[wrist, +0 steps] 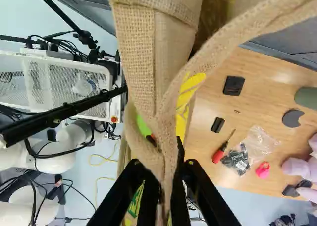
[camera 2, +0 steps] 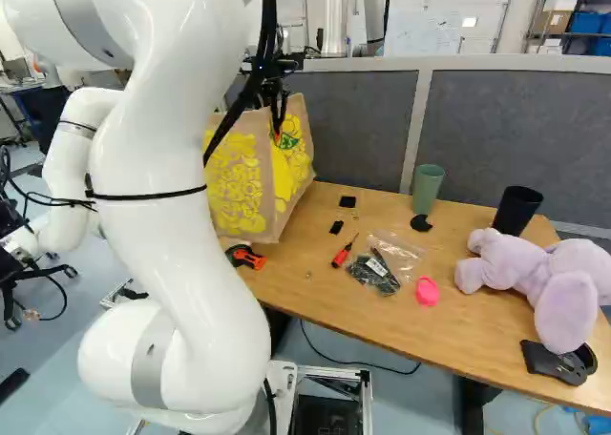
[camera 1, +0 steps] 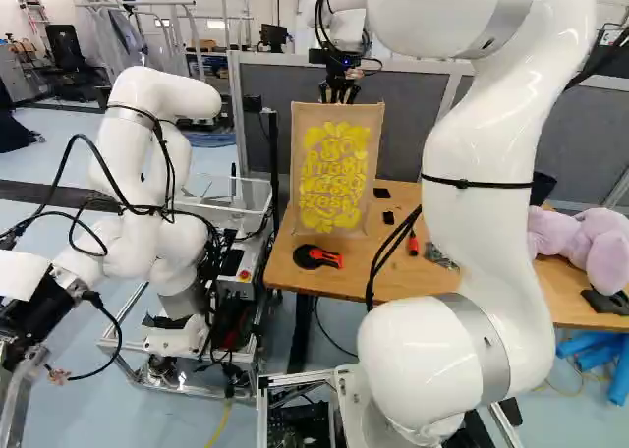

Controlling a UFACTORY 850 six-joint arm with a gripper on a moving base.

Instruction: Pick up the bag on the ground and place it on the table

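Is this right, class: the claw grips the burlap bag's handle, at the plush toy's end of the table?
No: the right base view shows the burlap bag at the end of the table opposite the plush toy. The claw does grip its handle.

The site is presenting as a robotics lab. Another robot (camera 1: 182,247) is standing on a metal frame (camera 1: 133,369), and black cables (camera 1: 149,210) are trailing from it. A screwdriver (camera 2: 345,251) is lying on a wooden table (camera 2: 305,273). Grey partitions (camera 2: 516,130) are enclosing the work area; shelving (camera 2: 563,36) is holding blue bins (camera 2: 588,25) beyond.
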